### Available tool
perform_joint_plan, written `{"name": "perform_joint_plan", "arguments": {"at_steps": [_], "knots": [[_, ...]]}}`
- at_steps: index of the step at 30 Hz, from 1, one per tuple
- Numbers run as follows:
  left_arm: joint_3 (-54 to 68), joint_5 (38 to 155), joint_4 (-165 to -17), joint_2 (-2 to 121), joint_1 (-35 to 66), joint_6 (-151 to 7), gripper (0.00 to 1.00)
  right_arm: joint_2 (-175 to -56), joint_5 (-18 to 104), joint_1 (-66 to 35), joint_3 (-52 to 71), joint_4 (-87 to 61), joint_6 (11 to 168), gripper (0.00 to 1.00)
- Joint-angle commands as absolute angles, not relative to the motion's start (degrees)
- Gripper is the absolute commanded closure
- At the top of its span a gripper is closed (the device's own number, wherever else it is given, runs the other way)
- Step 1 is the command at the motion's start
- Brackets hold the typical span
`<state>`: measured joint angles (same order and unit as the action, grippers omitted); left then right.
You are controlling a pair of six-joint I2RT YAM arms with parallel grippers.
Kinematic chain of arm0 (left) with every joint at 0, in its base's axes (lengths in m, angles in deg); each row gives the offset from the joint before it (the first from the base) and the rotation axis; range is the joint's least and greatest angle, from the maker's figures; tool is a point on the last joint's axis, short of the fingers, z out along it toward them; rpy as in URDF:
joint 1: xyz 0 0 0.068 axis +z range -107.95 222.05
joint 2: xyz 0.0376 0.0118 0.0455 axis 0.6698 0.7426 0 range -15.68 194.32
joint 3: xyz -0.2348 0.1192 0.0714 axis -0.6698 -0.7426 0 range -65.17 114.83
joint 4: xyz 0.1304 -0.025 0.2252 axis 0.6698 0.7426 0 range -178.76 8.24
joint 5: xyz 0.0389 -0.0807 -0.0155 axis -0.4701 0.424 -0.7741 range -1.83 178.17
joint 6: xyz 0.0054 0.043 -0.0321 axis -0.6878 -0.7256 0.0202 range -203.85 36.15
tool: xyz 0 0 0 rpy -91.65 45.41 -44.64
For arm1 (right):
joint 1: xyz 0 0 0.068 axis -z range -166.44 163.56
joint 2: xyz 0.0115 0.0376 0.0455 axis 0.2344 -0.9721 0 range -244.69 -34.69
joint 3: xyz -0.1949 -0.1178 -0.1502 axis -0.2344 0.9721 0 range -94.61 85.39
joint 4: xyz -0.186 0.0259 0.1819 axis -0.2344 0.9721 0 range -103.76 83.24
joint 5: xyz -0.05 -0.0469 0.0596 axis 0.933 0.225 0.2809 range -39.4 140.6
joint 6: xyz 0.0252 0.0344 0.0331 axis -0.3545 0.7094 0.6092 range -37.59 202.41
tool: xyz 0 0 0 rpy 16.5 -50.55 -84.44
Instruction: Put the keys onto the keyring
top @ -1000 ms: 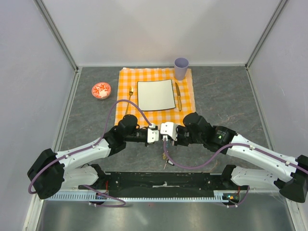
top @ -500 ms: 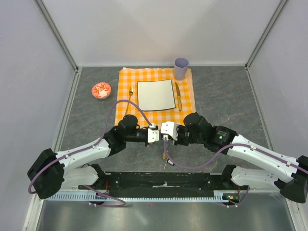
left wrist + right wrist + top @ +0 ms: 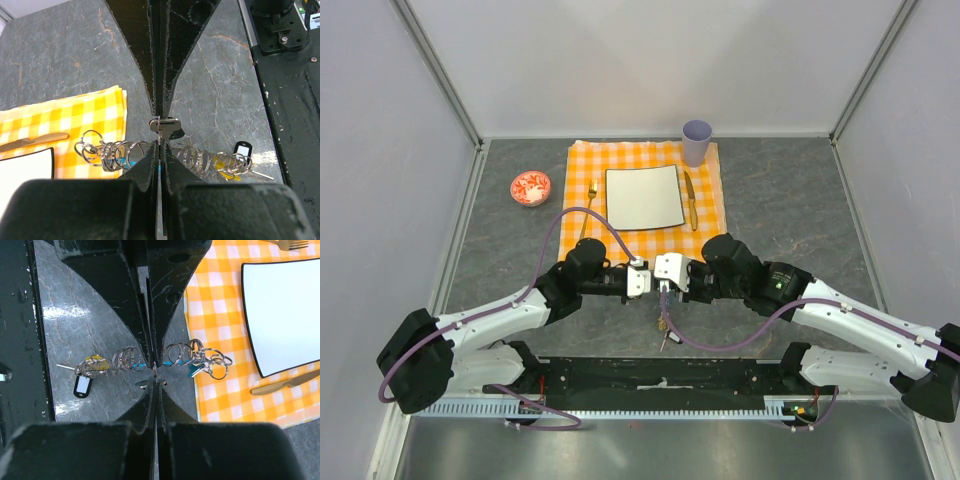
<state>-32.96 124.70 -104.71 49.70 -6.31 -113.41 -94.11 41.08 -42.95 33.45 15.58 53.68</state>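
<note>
The left fingers (image 3: 148, 161) are pressing together to a hairline slit. The right fingers (image 3: 146, 405) are doing the same and meeting them tip to tip. A small silvery metal key (image 3: 166, 127) is sitting right at that meeting point, touching both sets of tips; I cannot tell which pair is actually gripping it. Just beneath the tips, a keyring string of linked silvery wire rings (image 3: 127, 359) is stretching from 9 o'clock to 3 o'clock in both wrist views. In the right wrist view it is carrying a turquoise-blue tag (image 3: 195, 371) toward 3 o'clock, and a yellow tag (image 3: 95, 360) and a black-framed white tag (image 3: 81, 386) toward 9 o'clock. From above, the two pairs are meeting over the grey stone-patterned table (image 3: 780, 200), at 6 o'clock from the white square plate (image 3: 643, 197) lying on the orange-and-white checked cloth (image 3: 585, 165).
</note>
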Motion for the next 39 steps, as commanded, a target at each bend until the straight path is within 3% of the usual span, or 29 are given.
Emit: {"name": "perform_joint_plan", "arguments": {"at_steps": [1, 39], "knots": [[-31.4, 125.9, -108.5, 48.7, -6.6, -114.3, 0.98, -93.9, 39.7, -43.0, 33.1, 14.1, 54.3, 1.0], [-31.5, 126.1, -108.4, 48.3, -6.6, -114.5, 0.98, -94.0, 40.9, -43.1, 33.1, 13.9, 54.6, 1.0]]}}
